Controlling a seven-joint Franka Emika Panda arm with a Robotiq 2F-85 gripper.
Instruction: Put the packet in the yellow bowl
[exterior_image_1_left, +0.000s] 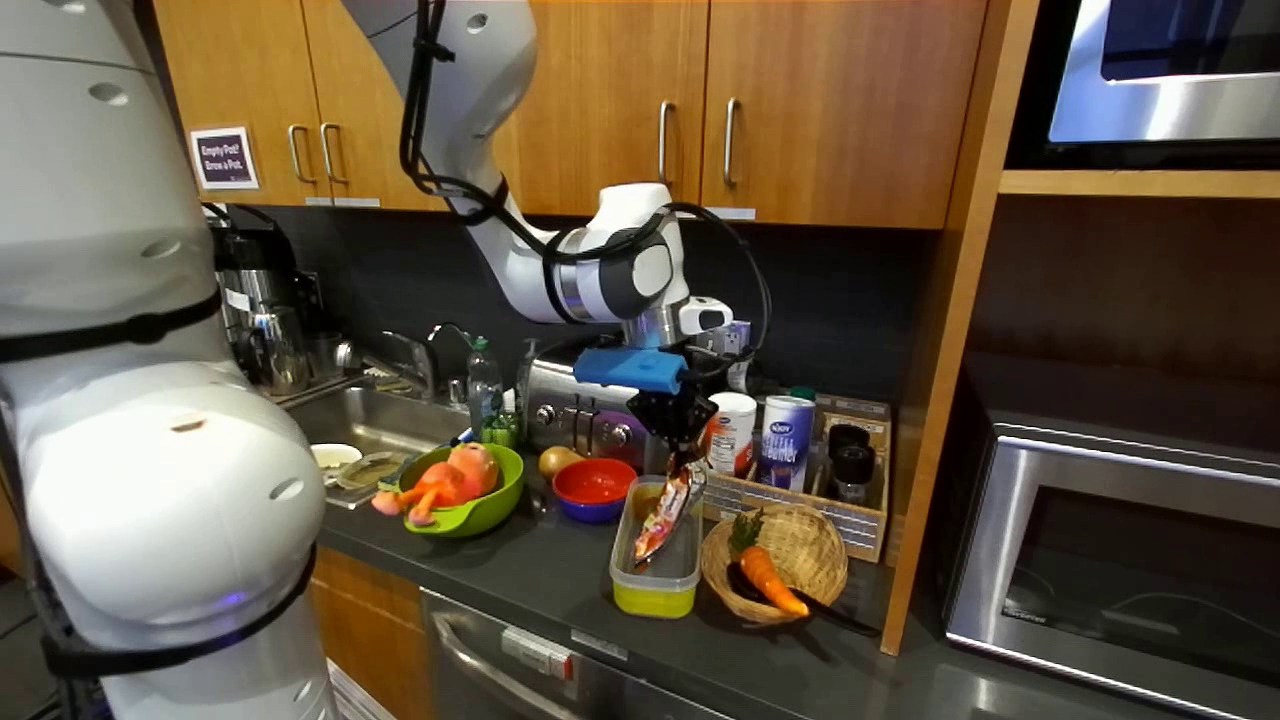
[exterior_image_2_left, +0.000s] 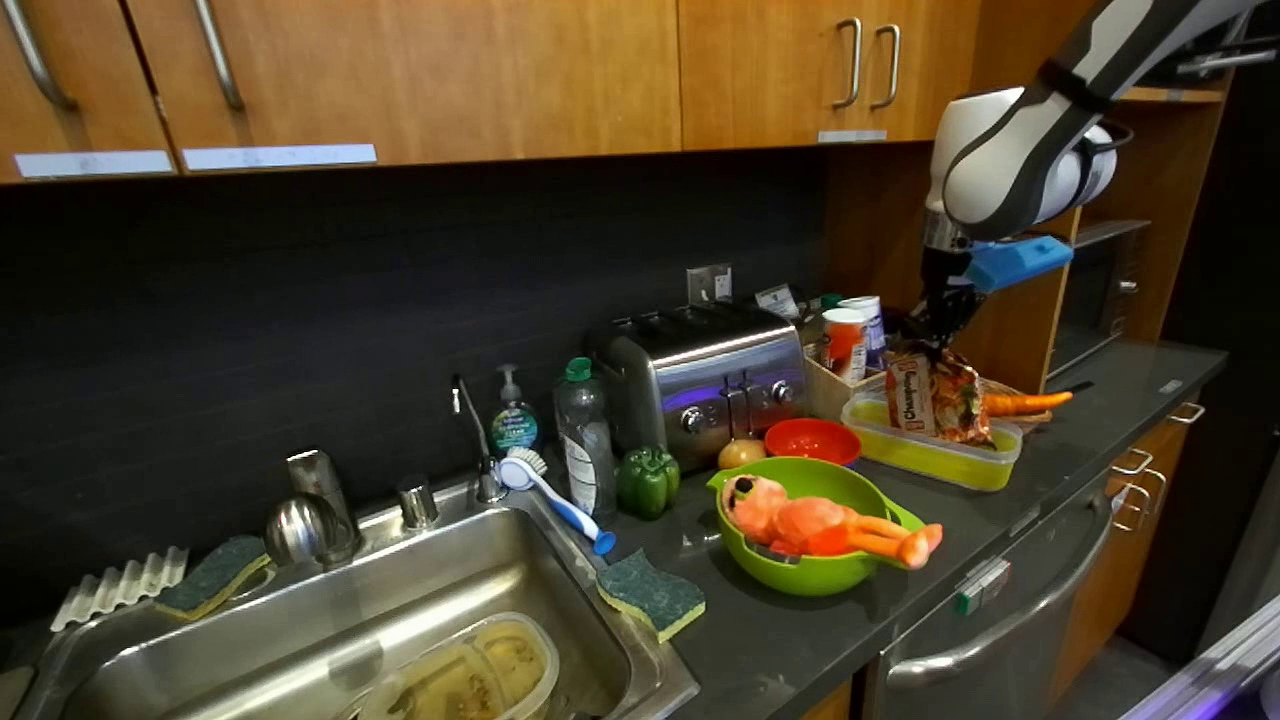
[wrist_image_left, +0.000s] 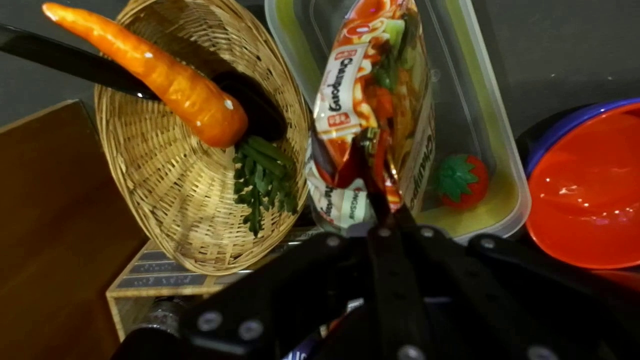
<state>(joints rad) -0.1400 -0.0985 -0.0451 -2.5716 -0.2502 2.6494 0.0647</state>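
In an exterior view the black two-fingered gripper (exterior_image_1_left: 686, 454) pinches the crinkly red-orange plastic packet (exterior_image_1_left: 667, 515) over the squarish translucent yellow-green plastic tub (exterior_image_1_left: 655, 600), in an exterior view the packet (exterior_image_2_left: 943, 402) hangs at the gripper's six o'clock, in the wrist view at twelve.

A carrot (wrist_image_left: 160, 72) lies across the basket (wrist_image_left: 160, 195) in the wrist view, tip towards ten o'clock, red bowl (wrist_image_left: 590, 200) gleaming at three!
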